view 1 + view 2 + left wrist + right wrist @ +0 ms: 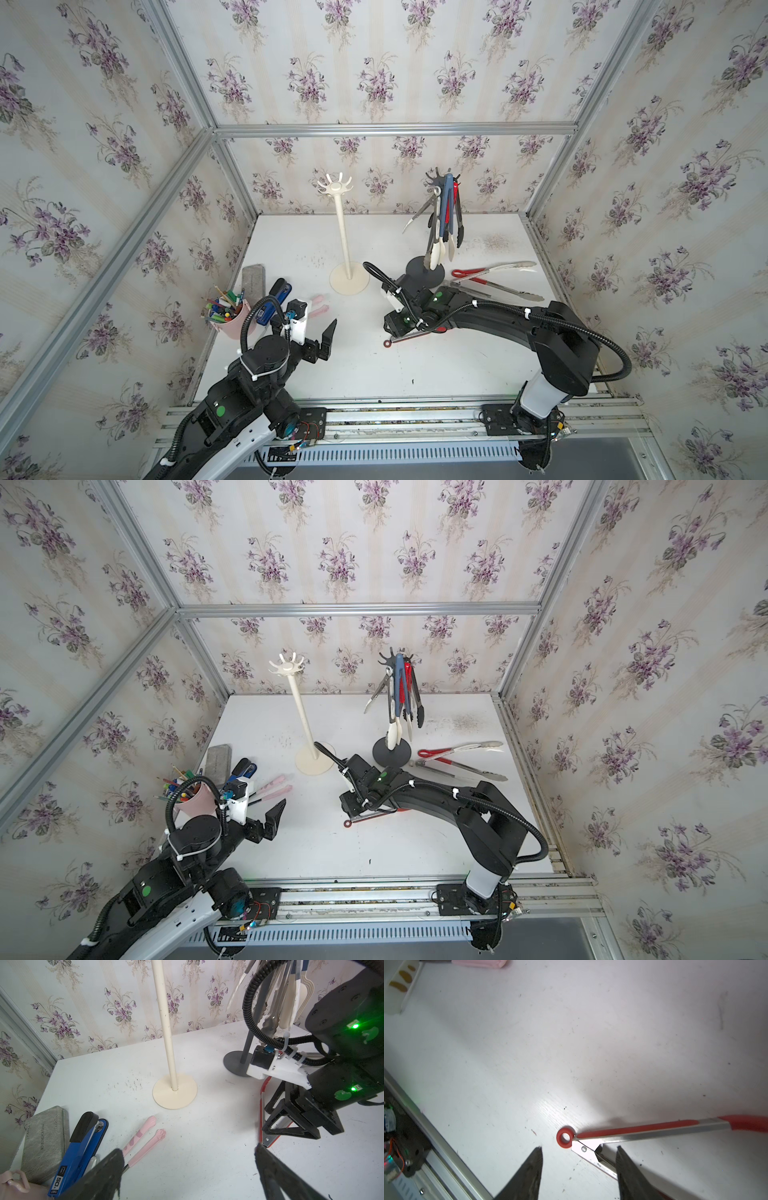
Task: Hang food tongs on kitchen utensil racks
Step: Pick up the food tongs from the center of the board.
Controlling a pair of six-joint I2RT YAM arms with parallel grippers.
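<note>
While jaws gape, right claw (579, 1147) straddles red tongs (654, 1129).

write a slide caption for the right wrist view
Right gripper, jaws open, at the hinge end of red-handled tongs lying on the white table

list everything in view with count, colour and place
cream rack: 1, cream, back of table, hooks bare
grey rack: 1, dark grey, right of it
hung tongs: about 4, mixed colours, on grey rack
loose tongs: 3, red and steel, on table
cup: 1, pink, holds pens, left edge
case: 1, grey, behind cup
stapler: 1, blue, beside case
pink pens: 2, pink, beside stapler
table: 1, white
left end effector: 1, black, open, by cup
right end effector: 1, black, open, over one loose tongs
</note>
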